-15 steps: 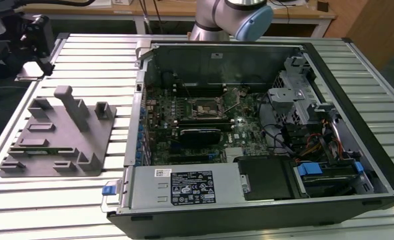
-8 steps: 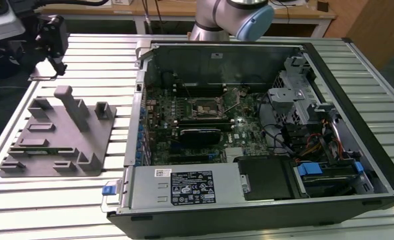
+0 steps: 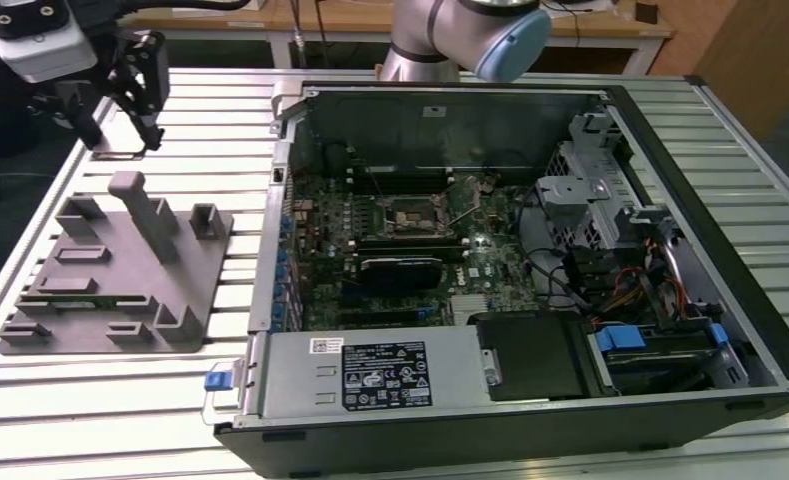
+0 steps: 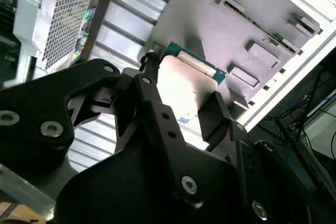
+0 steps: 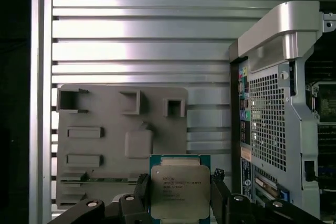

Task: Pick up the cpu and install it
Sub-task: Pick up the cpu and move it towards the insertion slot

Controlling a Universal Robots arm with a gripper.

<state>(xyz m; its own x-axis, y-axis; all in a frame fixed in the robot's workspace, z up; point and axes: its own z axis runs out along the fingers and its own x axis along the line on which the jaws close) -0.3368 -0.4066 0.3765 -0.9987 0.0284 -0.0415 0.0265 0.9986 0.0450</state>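
The cpu [image 5: 180, 191], a flat square chip with a pale metal top and a green edge, sits between my two black fingers [image 5: 218, 188]. My gripper [image 5: 180, 198] is shut on it by two opposite sides. The second wrist view shows the cpu [image 4: 185, 85] held clear above the grey fixture plate [image 4: 210, 19]. In the exterior view my gripper [image 3: 125, 140] hangs over the slatted table at the far left, beyond the fixture plate [image 3: 114, 270]. The motherboard socket [image 3: 408, 215] lies in the open computer case [image 3: 528, 250], well to the exterior view's right of the gripper.
The fixture plate [image 5: 121, 140] carries raised posts and pockets, and a long green strip module [image 5: 100, 180] lies in one slot. The case's rear wall [image 5: 273, 119] stands between plate and motherboard. The arm's base [image 3: 434, 40] is behind the case.
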